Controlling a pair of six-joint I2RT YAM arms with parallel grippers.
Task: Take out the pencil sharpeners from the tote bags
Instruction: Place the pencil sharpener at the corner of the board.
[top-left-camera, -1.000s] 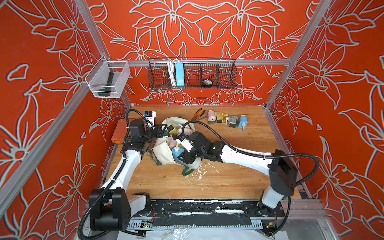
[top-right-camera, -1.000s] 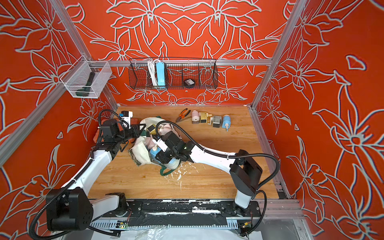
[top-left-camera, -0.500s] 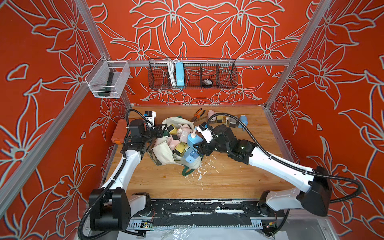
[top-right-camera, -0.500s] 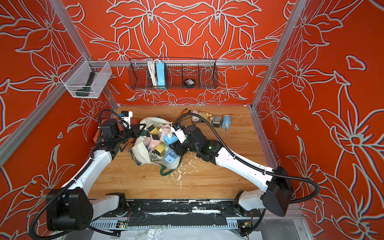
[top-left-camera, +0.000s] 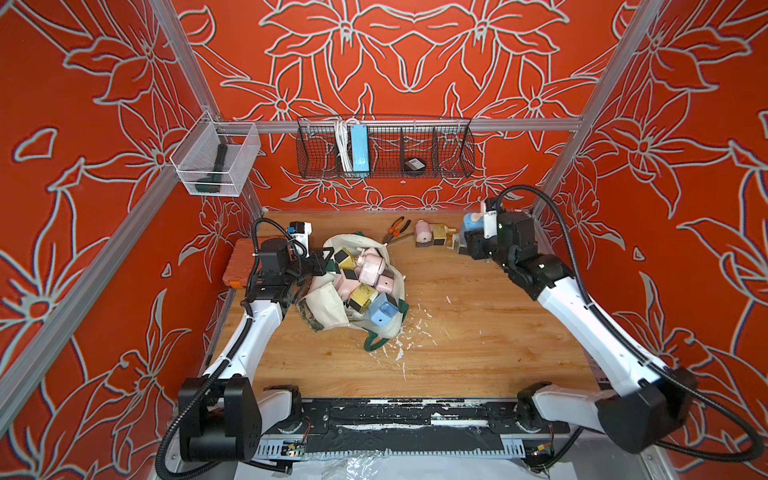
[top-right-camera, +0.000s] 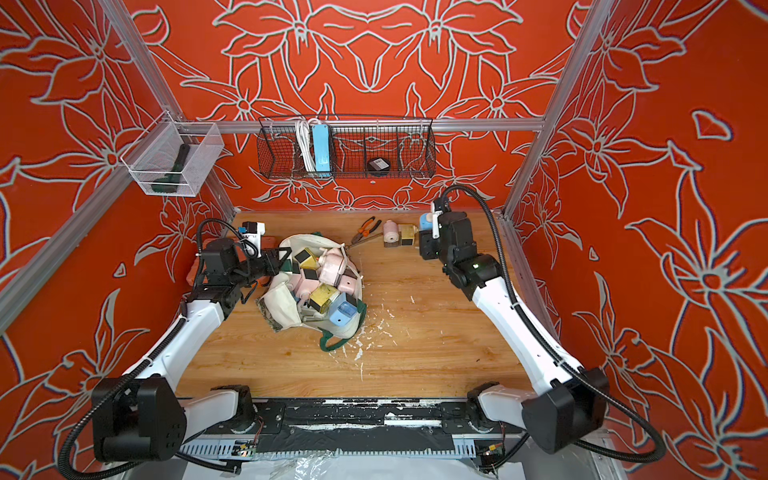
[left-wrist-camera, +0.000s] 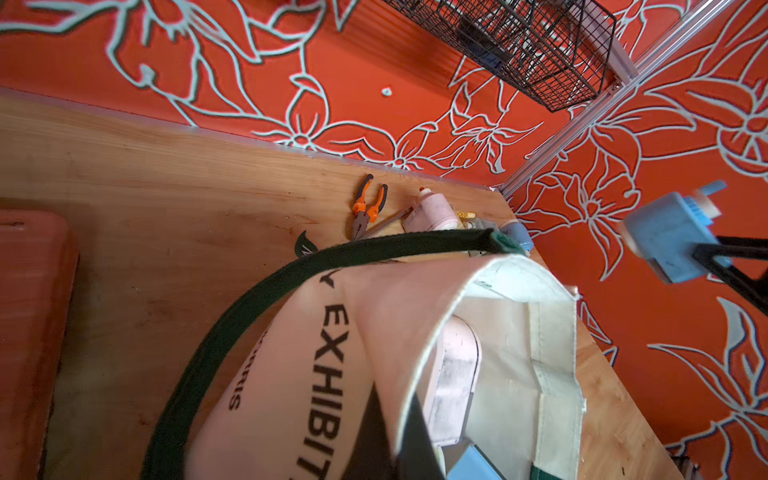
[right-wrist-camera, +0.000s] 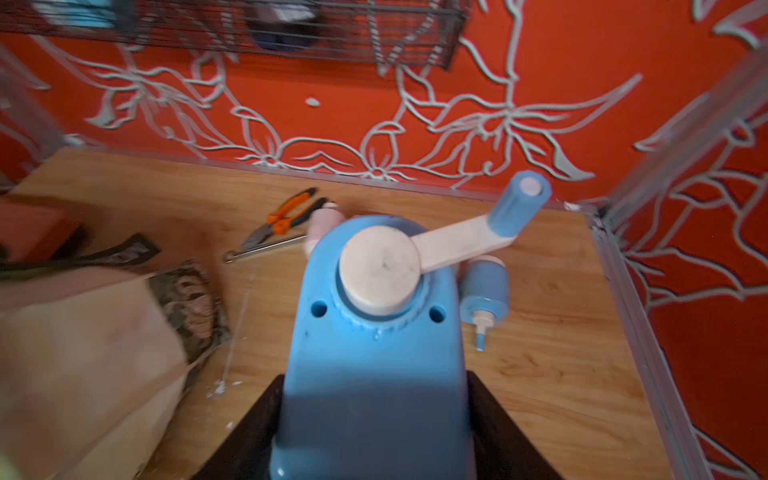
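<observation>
Left gripper (top-left-camera: 323, 261) is clenched on the tote (top-left-camera: 328, 309) rim, mouth held wide. Right at those jaws is a heap of sharpeners (top-left-camera: 368, 282), pink, yellow and one blue, dark fronts showing, all inside the canvas. White flecks (top-left-camera: 399, 345) lie on the table (top-left-camera: 457, 332) beside the tote. An orange case (top-left-camera: 236, 262) sits behind the left jaws.

Right gripper (right-wrist-camera: 374, 415), well apart from the tote, is grasping a blue sharpener (right-wrist-camera: 374, 345) by its sides, lifted off the wood. Just past those jaws are loose sharpeners (top-left-camera: 423, 230) on the table — pink, yellow, blue — with pliers (top-left-camera: 395, 227) beyond them.

On the back wall, a wire basket (top-left-camera: 455, 145) holds a blue strip (top-left-camera: 359, 147), white cable and a dark puck (top-left-camera: 413, 164). A clear bin (top-left-camera: 247, 166) holds a dark tool (top-left-camera: 218, 166). Orange floral walls all round.
</observation>
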